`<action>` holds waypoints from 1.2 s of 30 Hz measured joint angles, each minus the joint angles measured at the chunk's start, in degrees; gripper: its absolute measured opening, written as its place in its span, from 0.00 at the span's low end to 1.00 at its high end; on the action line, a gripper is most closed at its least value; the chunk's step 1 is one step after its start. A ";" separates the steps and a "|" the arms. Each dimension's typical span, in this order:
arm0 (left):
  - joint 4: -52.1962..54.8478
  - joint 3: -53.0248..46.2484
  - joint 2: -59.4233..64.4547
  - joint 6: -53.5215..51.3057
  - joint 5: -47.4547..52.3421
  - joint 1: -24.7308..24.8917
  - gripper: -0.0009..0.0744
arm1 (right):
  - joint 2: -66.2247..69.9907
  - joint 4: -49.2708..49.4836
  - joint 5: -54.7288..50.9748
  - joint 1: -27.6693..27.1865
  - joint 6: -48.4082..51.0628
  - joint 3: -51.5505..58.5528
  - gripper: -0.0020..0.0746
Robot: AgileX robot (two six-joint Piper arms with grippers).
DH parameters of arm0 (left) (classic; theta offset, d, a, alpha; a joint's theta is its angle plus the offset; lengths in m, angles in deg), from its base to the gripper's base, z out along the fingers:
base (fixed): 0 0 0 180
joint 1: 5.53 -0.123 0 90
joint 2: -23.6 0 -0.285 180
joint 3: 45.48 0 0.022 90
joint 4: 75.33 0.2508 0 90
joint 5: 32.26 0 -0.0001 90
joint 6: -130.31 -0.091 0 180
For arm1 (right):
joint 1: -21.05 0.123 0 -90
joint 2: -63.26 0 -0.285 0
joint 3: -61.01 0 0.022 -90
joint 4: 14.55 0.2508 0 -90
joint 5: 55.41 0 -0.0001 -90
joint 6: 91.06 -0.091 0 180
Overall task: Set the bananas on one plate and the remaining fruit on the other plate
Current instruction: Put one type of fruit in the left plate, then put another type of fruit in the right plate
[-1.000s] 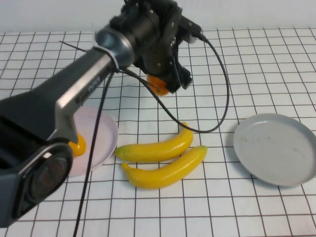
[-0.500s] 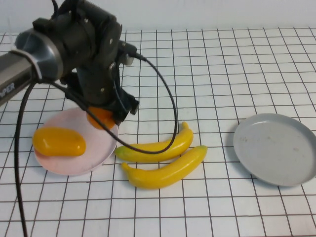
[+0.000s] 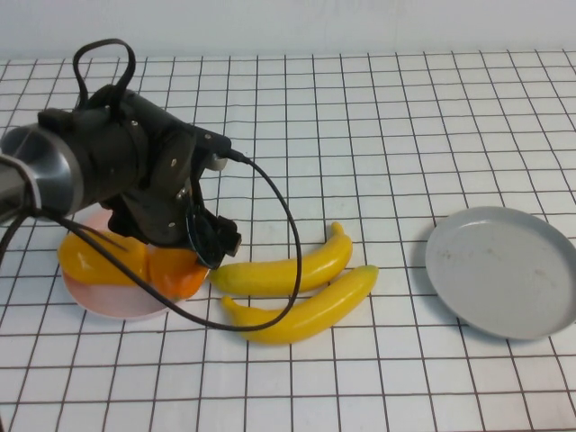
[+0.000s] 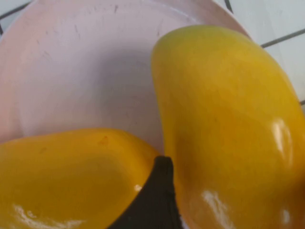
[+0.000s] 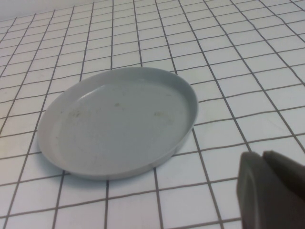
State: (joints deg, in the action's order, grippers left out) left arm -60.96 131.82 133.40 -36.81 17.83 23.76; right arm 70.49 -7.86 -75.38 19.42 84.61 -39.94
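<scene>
The two bananas [image 3: 288,267] [image 3: 306,310] lie side by side on the white gridded surface [image 3: 405,117], between the two plates. Their long axes run roughly left to right, tilted so the right ends sit farther from the robot than the left ends; both curve the same way. They touch or nearly touch along their length.

The two mangoes are on the pink plate [image 3: 99,301] at the left. In the high view the yellower mango [image 3: 94,261] lies toward the plate's left and the redder mango [image 3: 175,274] at the plate's right edge, close to the near banana's left tip; the left arm covers their tops. The left gripper [image 3: 184,247] sits low over the redder mango; whether its fingers clamp it or stand apart cannot be told.

The left wrist view shows what the high view hides: both mangoes [image 4: 66,176] [image 4: 228,124] rest on the pink plate [image 4: 76,67], close together, with one dark fingertip [image 4: 152,200] between them.

The grey plate [image 3: 504,270] lies at the right, well apart from the bananas. The right wrist view shows the grey plate [image 5: 114,119] and a dark part of the right gripper [image 5: 271,191] beside it, above the surface; its fingers are shut on nothing.
</scene>
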 joint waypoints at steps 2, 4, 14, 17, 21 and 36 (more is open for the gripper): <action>0.00 0.00 0.00 0.00 -0.13 -0.64 0.90 | 0.00 0.00 0.00 0.00 0.00 0.00 0.01; 0.00 -0.13 -0.05 0.00 0.26 -1.35 0.90 | 0.00 0.00 0.00 0.00 0.00 0.00 0.01; -2.92 -0.87 -9.28 -3.11 1.76 -1.62 0.90 | 0.00 0.00 0.00 0.00 0.00 0.00 0.01; -6.77 -2.86 -16.34 -7.12 -3.41 1.25 0.89 | 0.00 0.00 0.00 0.00 -0.10 0.00 0.00; -6.77 -7.89 -26.82 -5.62 -9.16 3.94 0.74 | 0.00 0.00 0.00 0.00 -0.10 0.00 0.01; -1.51 -29.02 -57.62 3.24 -8.77 4.45 0.02 | -0.11 0.00 0.00 0.00 -0.10 0.00 0.00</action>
State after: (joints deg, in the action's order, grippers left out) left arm -62.48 102.80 75.77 -33.57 9.06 28.22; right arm 70.38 -7.86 -75.38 19.42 84.52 -39.94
